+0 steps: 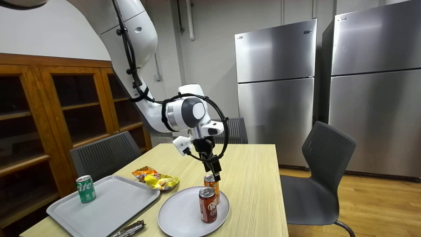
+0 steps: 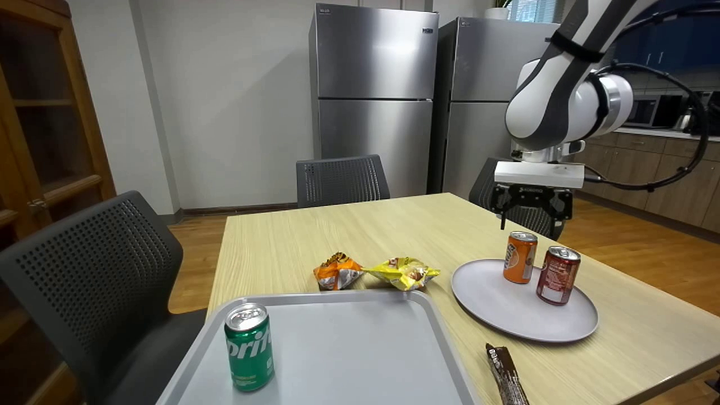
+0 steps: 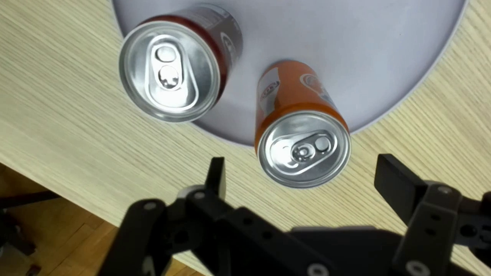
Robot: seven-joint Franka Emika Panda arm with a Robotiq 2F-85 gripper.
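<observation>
Orange, the far can (image 3: pixel 301 122) on the plate (image 3: pixel 356 57) probably handles smooth, slippery, dentable; best pinched mid-body. Near it hangs the gripper (image 3: pixel 300 168), fingers apart, unloaded.

Orange can (image 2: pixel 520 257), red can (image 2: pixel 558 277) on plate (image 2: pixel 486 292); fingers (image 2: pixel 503 219) above

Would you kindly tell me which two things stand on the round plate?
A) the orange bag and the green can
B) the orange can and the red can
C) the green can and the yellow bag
B: in both exterior views the orange can and the red can stand upright on the plate.
</observation>
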